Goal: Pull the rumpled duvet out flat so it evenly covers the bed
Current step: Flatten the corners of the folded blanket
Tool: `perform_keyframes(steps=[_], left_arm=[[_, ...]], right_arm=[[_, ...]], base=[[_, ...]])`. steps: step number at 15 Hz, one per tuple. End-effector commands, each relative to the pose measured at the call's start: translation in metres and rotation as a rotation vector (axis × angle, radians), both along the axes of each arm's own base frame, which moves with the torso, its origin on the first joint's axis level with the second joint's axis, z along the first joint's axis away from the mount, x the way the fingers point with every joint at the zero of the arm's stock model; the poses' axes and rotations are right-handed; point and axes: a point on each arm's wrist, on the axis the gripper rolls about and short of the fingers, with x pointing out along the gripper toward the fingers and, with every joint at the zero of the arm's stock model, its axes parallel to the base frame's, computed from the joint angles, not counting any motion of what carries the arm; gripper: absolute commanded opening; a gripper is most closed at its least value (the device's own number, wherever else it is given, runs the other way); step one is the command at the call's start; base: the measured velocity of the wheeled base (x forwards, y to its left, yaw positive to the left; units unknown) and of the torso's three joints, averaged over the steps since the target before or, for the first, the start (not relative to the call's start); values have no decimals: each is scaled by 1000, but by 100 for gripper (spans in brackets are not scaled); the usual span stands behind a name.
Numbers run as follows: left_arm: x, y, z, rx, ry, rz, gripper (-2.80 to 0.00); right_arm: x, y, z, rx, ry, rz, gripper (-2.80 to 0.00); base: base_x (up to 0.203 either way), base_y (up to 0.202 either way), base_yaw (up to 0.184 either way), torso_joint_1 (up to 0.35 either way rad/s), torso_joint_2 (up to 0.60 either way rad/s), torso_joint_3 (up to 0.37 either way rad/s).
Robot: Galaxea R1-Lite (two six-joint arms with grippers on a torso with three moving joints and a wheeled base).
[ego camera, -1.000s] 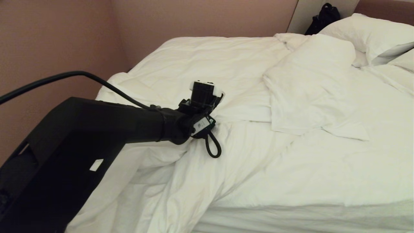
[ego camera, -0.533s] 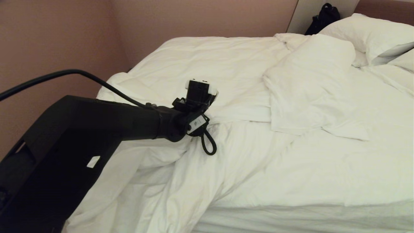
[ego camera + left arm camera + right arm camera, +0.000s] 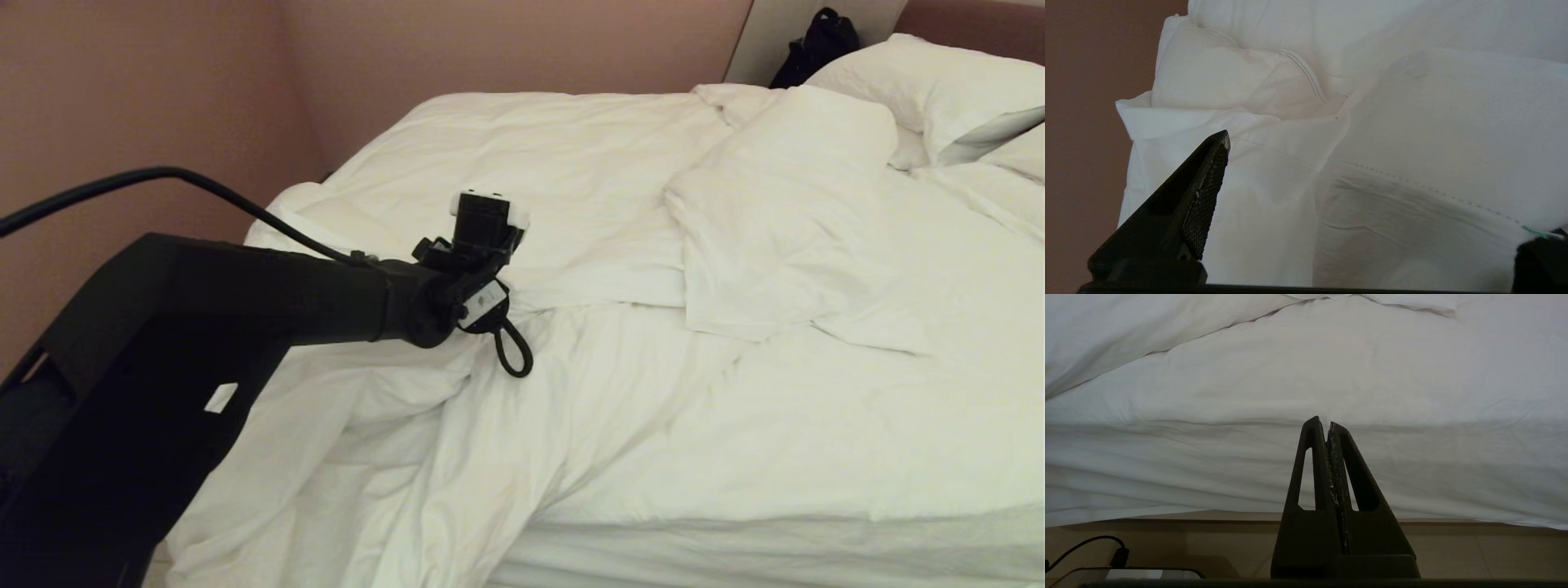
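1. Two claws belong to this robot, but only one is working.
2. The left claw [image 3: 1372, 196] is spread wide and holds nothing. It hangs just above the duvet [image 3: 522, 163], near the bunched corner by the wall [image 3: 163, 82].
3. The duvet lies on the bed [image 3: 735, 547], but it is not flat. It is piled up on the wall side, and a fold of it is flopped over near the pillows [image 3: 922, 90].
4. The right claw [image 3: 1327, 428] is pressed shut and empty. It waits beside the bed, well above the floor [image 3: 1453, 555].
5. I think the step now is reaching for a part of the duvet to grab.
6. Next, the left claw should go down onto the thick edge near the wall and pinch it tight.
7. Then it can pull that edge away from the pillows so the duvet spreads out.
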Motion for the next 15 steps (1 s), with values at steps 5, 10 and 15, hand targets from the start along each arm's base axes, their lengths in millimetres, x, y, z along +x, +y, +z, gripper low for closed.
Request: perform_keyframes(steps=[5, 10, 15], left_arm=[[0, 3, 5, -3, -13, 14, -280], [-2, 4, 9, -3, -12, 15, -280], [-12, 21, 32, -4, -23, 53, -280]], right_arm=[[0, 0, 0, -1, -1, 1, -280], [0, 0, 0, -1, -1, 1, -280], [0, 0, 0, -1, -1, 1, -280]], base=[[0, 0, 0, 0, 0, 0], [0, 0, 0, 0, 0, 0], [0, 0, 0, 0, 0, 0]])
